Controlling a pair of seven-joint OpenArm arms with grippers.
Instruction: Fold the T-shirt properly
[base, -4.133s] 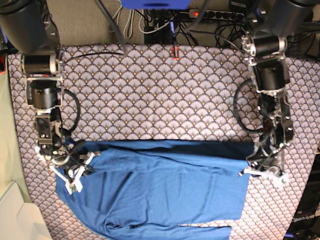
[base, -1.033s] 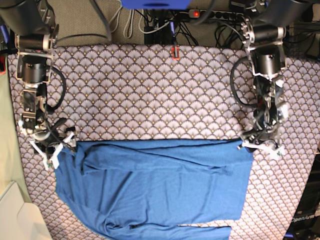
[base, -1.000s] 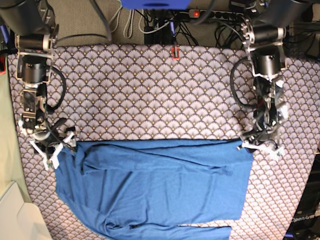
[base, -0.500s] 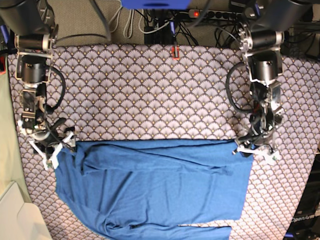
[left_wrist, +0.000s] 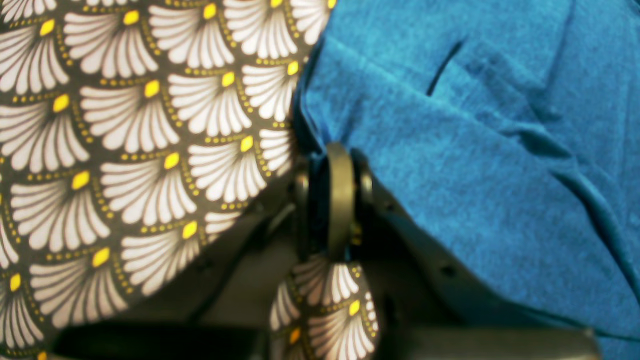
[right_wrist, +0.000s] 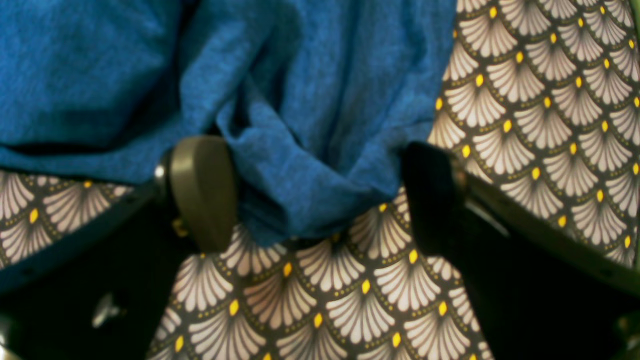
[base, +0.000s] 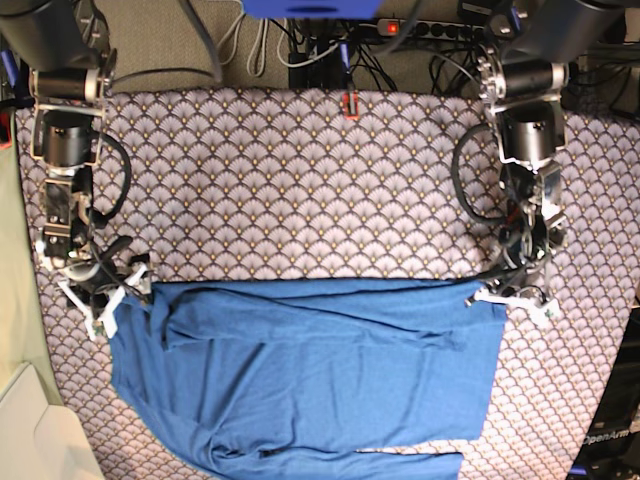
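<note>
The blue T-shirt lies spread flat across the near half of the table, its far edge running straight from side to side. My left gripper sits at the shirt's far right corner. In the left wrist view this left gripper is shut, with the edge of the T-shirt bunched between its fingertips. At the shirt's far left corner is my right gripper. The right wrist view shows the right gripper open wide, a rumpled fold of the T-shirt lying between its fingers.
A scallop-patterned tablecloth covers the table. Cables and a power strip run along the back edge, with a small red object near them. A pale box stands at the near left corner.
My left gripper has shifted slightly left and closed on the shirt's far right corner. The right gripper has opened wide at the left corner.
</note>
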